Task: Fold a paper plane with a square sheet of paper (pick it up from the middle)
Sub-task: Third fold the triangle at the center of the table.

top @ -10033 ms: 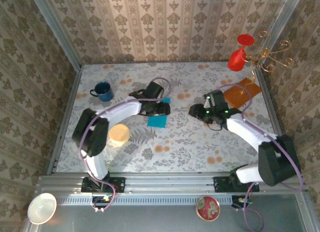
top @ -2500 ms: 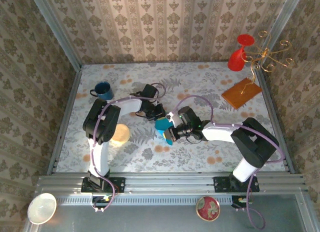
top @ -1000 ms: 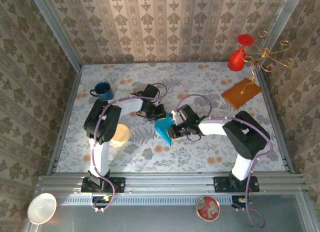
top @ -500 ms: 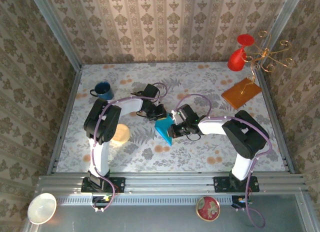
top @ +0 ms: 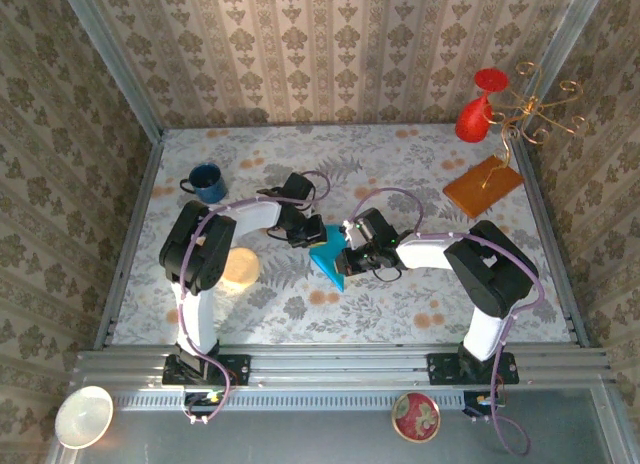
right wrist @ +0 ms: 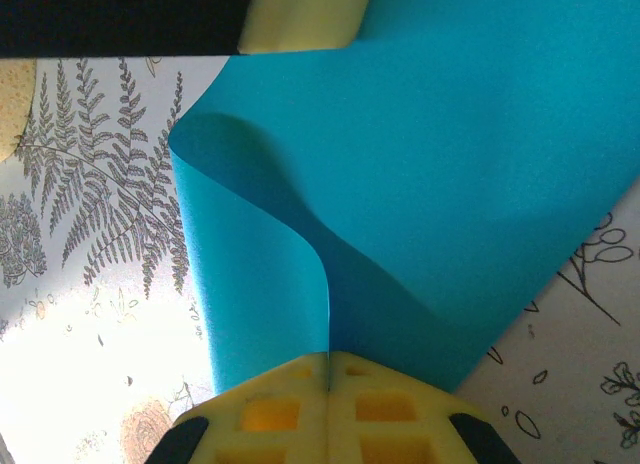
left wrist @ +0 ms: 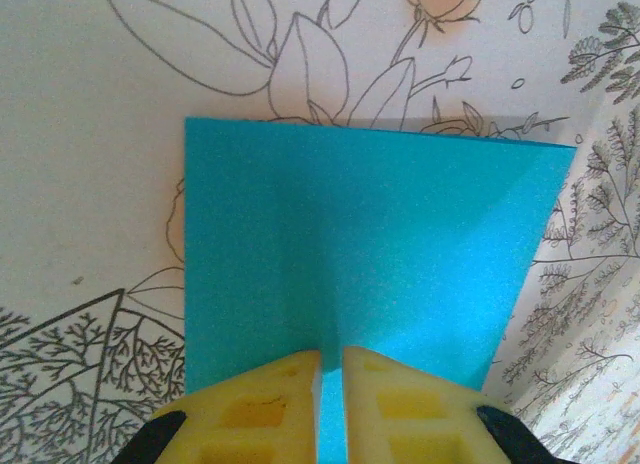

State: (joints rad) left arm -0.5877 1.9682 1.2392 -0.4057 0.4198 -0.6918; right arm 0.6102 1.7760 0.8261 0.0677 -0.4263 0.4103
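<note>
My right fingers (right wrist: 270, 409) stay clenched on the blue sheet (top: 326, 256) at mid-surface. The sheet is still in a raised curl. My left fingers (left wrist: 255, 409) are still slightly open over it.

From above, the square sheet of paper (top: 325, 266) looks tiny. The left gripper (top: 311, 235) and the right gripper (top: 341, 257) cover parts of it, so its folds cannot be made out. In the left wrist view the yellow fingers (left wrist: 262, 412) run off the bottom of the frame and hide the paper's near edge; they are still slightly open, not pinching. In the right wrist view the paper runs off the top and right edges.
</note>
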